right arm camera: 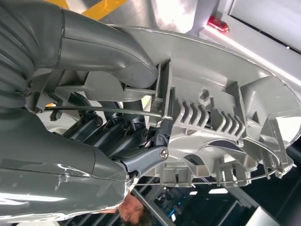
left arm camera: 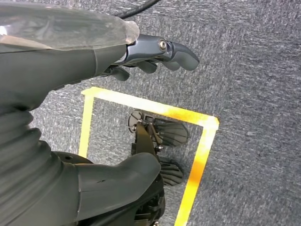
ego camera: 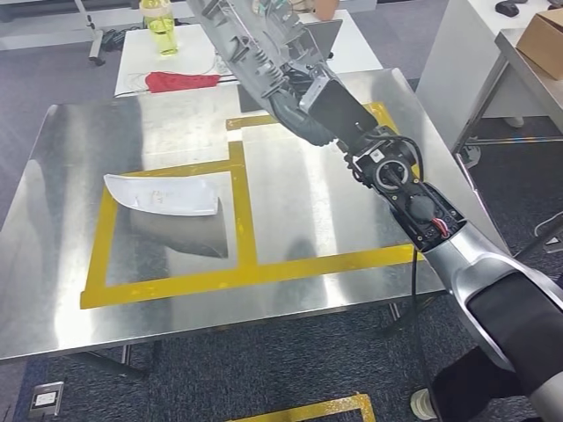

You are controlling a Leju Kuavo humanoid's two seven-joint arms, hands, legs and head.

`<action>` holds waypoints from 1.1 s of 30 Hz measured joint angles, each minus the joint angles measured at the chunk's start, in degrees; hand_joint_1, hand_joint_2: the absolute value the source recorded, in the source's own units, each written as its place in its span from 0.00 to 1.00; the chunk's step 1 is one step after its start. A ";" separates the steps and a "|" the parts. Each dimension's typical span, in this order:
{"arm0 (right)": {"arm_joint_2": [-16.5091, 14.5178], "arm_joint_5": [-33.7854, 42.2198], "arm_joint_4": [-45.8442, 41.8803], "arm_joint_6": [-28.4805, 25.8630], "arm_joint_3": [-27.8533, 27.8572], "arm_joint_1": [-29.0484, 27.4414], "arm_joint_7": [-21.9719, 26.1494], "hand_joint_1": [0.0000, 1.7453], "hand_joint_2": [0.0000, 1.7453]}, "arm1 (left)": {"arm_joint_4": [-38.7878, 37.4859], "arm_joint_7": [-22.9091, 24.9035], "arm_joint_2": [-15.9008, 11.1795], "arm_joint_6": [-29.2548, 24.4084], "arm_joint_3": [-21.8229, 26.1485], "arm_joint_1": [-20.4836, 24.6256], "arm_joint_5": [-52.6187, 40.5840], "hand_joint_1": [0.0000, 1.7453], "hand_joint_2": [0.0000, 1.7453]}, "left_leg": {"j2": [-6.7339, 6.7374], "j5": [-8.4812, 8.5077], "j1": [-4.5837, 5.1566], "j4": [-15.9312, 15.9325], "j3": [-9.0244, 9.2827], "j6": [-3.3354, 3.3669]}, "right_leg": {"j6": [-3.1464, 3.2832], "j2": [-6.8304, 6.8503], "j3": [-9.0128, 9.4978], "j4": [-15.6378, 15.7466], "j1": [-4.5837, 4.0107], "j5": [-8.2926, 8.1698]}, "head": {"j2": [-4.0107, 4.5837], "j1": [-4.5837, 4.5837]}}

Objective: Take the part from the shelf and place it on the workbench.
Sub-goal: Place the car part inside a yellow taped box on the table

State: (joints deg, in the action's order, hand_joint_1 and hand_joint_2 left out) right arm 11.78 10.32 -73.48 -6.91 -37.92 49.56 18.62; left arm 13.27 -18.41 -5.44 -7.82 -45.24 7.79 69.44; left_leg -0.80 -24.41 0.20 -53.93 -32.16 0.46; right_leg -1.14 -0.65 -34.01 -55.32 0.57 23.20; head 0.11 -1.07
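the right hand [right arm camera: 117, 136] grips a grey plastic part [right arm camera: 220, 113] by its ribbed back, aloft over the far side of the steel workbench [ego camera: 60, 290], seemingly light, stiff and awkwardly long, while the left hand [left arm camera: 156, 54] hangs empty.

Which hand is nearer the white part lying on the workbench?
Right. The right hand is above the workbench, off to one side of the white part, holding a grey part. The left hand hangs over the carpet.

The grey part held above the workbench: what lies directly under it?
Under the grey part, gripped by the right hand, lies the steel workbench with yellow tape. The part covers the bench's far edge there.
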 joint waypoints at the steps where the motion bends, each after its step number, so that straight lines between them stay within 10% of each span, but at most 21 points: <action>1: 0.00 0.00 0.34 -0.01 -0.17 0.12 0.00 1.00 1.00 | 0.00 0.00 0.00 0.00 -0.01 0.00 0.00 0.00 1.00 | -0.01 0.00 0.00 -0.01 0.00 0.00 | 0.00 0.02 0.01 0.00 0.01 0.00 | 0.00 -0.01; 12: -0.13 -5.51 3.18 -1.78 -1.85 1.59 -1.55 1.00 1.00 | -0.01 -0.01 0.02 0.00 0.00 -0.03 0.12 0.00 1.00 | -0.03 -0.01 0.04 -0.07 -0.06 0.01 | -0.02 0.06 0.02 0.04 0.04 -0.01 | 0.00 -0.01; 22: -0.70 -41.28 10.92 -6.59 -8.04 7.81 -11.27 1.00 1.00 | 0.00 -0.43 0.09 0.08 0.00 -0.02 0.24 0.00 1.00 | -0.04 0.00 0.06 -0.07 -0.04 0.01 | -0.03 0.07 0.04 0.04 -0.01 -0.04 | 0.00 0.00; 33: -1.48 -43.80 17.71 -6.46 -12.91 9.30 -11.52 1.00 1.00 | -0.01 -0.44 0.09 0.13 -0.04 -0.01 0.24 0.00 1.00 | -0.04 0.00 0.06 -0.08 -0.06 0.02 | -0.03 0.07 0.00 0.04 0.00 -0.04 | 0.00 0.02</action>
State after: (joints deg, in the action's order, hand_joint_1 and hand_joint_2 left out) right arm 10.30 -33.47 -55.77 -13.37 -50.83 58.86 7.10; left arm 13.26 -18.86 -5.36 -7.69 -45.29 7.78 69.68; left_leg -0.84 -24.41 0.25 -54.01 -32.22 0.48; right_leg -1.17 -0.58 -34.01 -55.28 0.57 23.16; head 0.11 -1.05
